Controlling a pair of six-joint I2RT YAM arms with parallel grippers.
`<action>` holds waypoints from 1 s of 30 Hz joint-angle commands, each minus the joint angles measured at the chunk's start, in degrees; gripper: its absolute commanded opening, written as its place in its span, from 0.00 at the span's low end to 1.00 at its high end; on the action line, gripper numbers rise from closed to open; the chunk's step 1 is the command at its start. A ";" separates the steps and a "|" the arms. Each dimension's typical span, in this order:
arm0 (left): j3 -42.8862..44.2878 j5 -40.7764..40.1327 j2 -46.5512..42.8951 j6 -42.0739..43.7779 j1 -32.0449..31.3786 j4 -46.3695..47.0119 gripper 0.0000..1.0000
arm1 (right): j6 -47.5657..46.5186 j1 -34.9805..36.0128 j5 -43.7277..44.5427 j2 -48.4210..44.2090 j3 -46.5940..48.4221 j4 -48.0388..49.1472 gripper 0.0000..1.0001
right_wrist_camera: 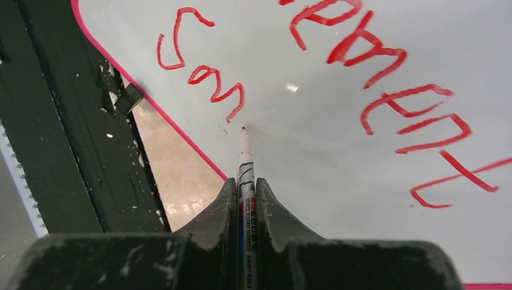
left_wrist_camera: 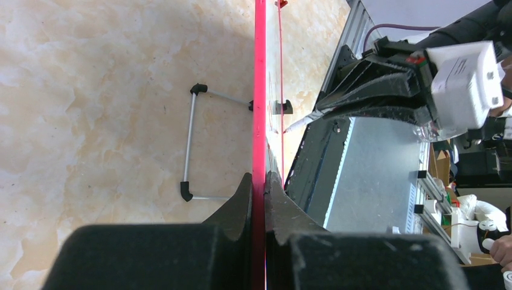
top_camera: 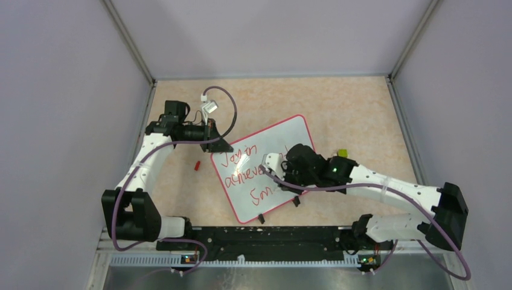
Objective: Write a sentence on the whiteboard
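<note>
The whiteboard (top_camera: 272, 145) stands tilted on the tan table, white with a red-pink frame and grey metal legs with black joints. The sentence (top_camera: 244, 172) is red handwriting in three lines, roughly "Joy in / achieve… / Sm". My left gripper (top_camera: 218, 145) is shut on the board's upper left frame edge (left_wrist_camera: 259, 109), seen edge-on in the left wrist view. My right gripper (top_camera: 275, 164) is shut on a white whiteboard marker (right_wrist_camera: 245, 181). Its red tip (right_wrist_camera: 244, 129) touches the board just past the letters "Sm" (right_wrist_camera: 199, 66). The right arm hides part of the middle line.
A small red marker cap (top_camera: 197, 164) lies on the table left of the board. A yellow-green object (top_camera: 342, 153) lies right of the board behind the right arm. A black rail (top_camera: 265, 237) runs along the near edge. Walls enclose three sides.
</note>
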 commanded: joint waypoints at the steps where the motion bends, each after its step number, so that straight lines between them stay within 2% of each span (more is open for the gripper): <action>1: -0.40 -6.99 0.77 1.76 0.01 0.89 0.00 | 1.51 -2.31 1.46 -3.46 1.13 0.98 0.00; 7: -0.43 -6.77 0.94 1.77 0.01 1.00 0.00 | 2.65 -3.92 2.59 -3.84 0.76 1.68 0.00; 30: -0.79 -6.40 0.69 1.85 0.01 1.27 0.00 | 2.05 -2.52 0.73 0.62 3.57 3.67 0.00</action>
